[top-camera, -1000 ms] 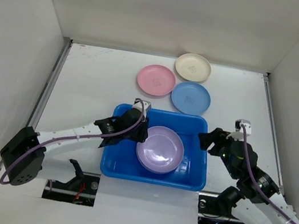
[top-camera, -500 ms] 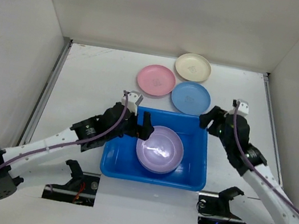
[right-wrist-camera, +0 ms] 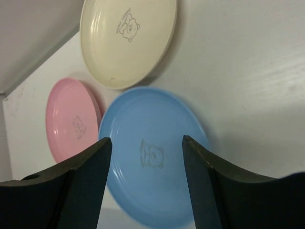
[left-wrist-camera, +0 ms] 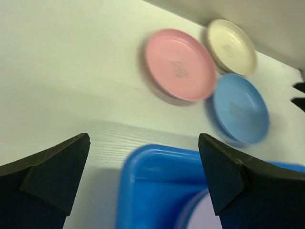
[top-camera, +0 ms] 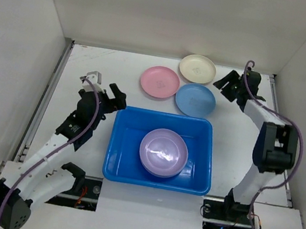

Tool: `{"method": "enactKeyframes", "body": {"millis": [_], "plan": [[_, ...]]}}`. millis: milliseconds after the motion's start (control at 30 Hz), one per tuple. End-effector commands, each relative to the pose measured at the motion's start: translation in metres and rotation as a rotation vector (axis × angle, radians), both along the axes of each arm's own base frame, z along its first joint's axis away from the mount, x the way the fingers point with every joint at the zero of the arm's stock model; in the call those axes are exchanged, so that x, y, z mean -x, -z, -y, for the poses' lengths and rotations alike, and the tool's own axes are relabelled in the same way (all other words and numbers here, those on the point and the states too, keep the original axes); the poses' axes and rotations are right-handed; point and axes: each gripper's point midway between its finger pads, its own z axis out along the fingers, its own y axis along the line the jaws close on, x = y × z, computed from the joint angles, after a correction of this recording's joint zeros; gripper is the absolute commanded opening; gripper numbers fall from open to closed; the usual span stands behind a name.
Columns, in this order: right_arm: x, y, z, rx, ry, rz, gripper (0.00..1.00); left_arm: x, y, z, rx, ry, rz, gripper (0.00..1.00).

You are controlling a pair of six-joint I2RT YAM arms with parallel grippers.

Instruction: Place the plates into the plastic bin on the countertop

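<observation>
The blue plastic bin (top-camera: 114,161) sits mid-countertop (top-camera: 96,69) with a lilac plate (top-camera: 163,152) lying inside it. Behind the bin, pink (top-camera: 160,82), cream (top-camera: 197,68) and light blue (top-camera: 195,99) plates lie flat on the countertop. My left gripper (top-camera: 111,96) hovers open and empty over the bin's far left corner (left-wrist-camera: 157,181). In the left wrist view, the pink plate (left-wrist-camera: 180,64) lies ahead. My right gripper (top-camera: 227,86) is open and empty, right of the cream and blue plates. Its fingers frame the blue plate (right-wrist-camera: 147,114) without touching it.
White walls enclose the countertop on three sides. Metal strips run along its left (top-camera: 49,96) and right (top-camera: 277,118) edges. The right arm stretches along the right side. In the right wrist view the cream plate (right-wrist-camera: 127,38) and pink plate (right-wrist-camera: 71,124) adjoin the blue one.
My left gripper opened, leaving the lilac plate in the bin, and drew back to the bin's far left corner. My right arm swung from beside the bin to the far plates.
</observation>
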Motion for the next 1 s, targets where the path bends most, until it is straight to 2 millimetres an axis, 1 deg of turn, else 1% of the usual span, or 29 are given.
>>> {"method": "enactKeyframes", "body": {"millis": [0,100,167,233,300,500,767,867,967], "plan": [[-0.039,-0.017,-0.019,-0.135,-0.087,0.051,0.66,-0.019,0.006,-0.028,0.076,-0.124,0.07,1.0],[-0.06,-0.002,-0.021,-0.164,-0.093,0.018,0.66,-0.026,0.026,-0.045,0.108,-0.168,0.052,1.0],[-0.071,0.014,-0.021,-0.172,-0.09,-0.021,0.66,-0.029,0.036,-0.054,0.129,-0.191,0.044,1.0],[-0.079,0.027,-0.022,-0.176,-0.085,-0.053,0.66,-0.03,0.041,-0.058,0.156,-0.202,0.039,1.0],[-0.085,0.042,-0.022,-0.183,-0.078,-0.084,0.65,-0.03,0.042,-0.059,0.18,-0.202,0.045,1.0],[-0.096,0.069,-0.025,-0.211,-0.053,-0.142,0.64,-0.028,0.047,-0.058,0.184,-0.199,0.04,1.0],[-0.114,0.089,-0.027,-0.266,-0.009,-0.178,0.61,-0.028,0.049,-0.059,0.189,-0.202,0.04,1.0],[-0.12,0.088,-0.027,-0.284,0.003,-0.183,0.6,-0.028,0.05,-0.059,0.19,-0.204,0.038,1.0],[-0.124,0.092,-0.027,-0.301,0.025,-0.201,0.55,-0.028,0.05,-0.059,0.19,-0.204,0.038,1.0]]}}
